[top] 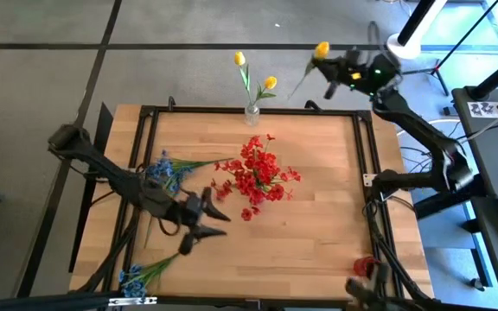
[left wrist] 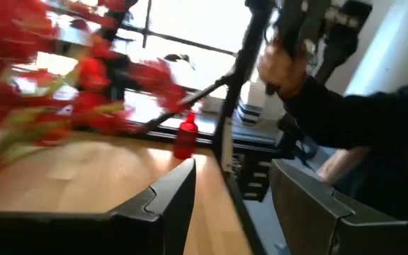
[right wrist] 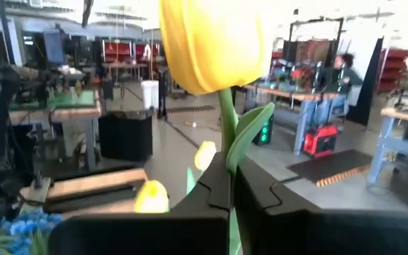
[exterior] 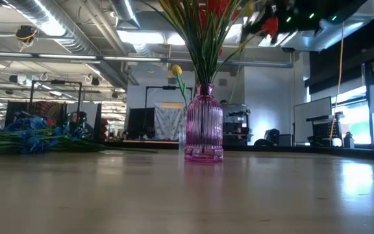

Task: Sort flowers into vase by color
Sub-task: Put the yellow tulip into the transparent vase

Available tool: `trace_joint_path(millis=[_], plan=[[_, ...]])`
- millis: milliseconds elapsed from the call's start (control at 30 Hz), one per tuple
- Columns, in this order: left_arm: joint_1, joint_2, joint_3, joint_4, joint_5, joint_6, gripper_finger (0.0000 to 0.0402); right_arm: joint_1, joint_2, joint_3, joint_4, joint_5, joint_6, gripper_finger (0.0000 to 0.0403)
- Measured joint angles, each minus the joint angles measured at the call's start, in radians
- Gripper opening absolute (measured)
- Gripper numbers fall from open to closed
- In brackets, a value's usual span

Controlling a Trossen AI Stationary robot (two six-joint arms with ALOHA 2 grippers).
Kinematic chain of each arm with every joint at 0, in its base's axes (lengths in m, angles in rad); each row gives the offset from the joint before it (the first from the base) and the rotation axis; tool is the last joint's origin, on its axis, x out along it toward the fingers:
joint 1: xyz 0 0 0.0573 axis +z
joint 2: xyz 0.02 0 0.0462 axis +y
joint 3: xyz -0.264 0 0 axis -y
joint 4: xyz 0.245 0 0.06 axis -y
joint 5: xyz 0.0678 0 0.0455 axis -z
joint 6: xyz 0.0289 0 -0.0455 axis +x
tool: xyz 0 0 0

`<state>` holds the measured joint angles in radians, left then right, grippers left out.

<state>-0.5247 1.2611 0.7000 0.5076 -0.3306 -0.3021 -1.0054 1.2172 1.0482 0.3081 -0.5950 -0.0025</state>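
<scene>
High view showed the right hand (top: 334, 69) clamped on a yellow tulip (top: 321, 50) beyond the table's (top: 318, 233) far edge, near the clear vase (top: 252, 112) holding two tulips, while the left hand (top: 210, 223) hovered open beside the red flowers (top: 256, 175).

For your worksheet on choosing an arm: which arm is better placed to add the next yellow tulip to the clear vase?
Right. Its claw already grips a yellow tulip near the clear vase; the left claw is open and empty.

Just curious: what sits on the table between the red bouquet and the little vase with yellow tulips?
Nothing. In the high view, bare wood separates the red flowers from the clear vase holding two yellow tulips.
</scene>
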Motion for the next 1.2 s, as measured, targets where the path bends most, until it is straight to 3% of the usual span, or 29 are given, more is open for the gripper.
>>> trace_joint_path(millis=[233, 367, 633, 733, 1033, 1200], plan=[[-0.025, -0.172, -0.182, -0.011, 0.002, 0.020, 0.0176, -0.004, 0.231, 0.024, 0.217, -0.036, 0.070, 0.0001], [-0.033, -0.221, -0.277, 0.001, -0.017, -0.014, 0.0176, -0.003, 0.315, 0.094, 0.225, -0.053, 0.101, 0.0001], [-0.030, -0.235, -0.417, -0.001, -0.166, -0.062, 0.0176, 0.043, 0.342, 0.186, 0.216, -0.052, 0.132, 0.0001], [-0.021, -0.235, -0.459, 0.003, -0.208, -0.068, 0.0176, 0.076, 0.358, 0.189, 0.237, -0.007, 0.125, 0.0001], [0.021, -0.235, -0.553, 0.002, -0.278, -0.192, 0.0176, 0.170, 0.424, 0.188, 0.290, 0.086, 0.098, 0.0001], [0.021, -0.235, -0.559, 0.003, -0.284, -0.180, 0.0176, 0.177, 0.424, 0.188, 0.286, 0.129, 0.144, 0.0001]])
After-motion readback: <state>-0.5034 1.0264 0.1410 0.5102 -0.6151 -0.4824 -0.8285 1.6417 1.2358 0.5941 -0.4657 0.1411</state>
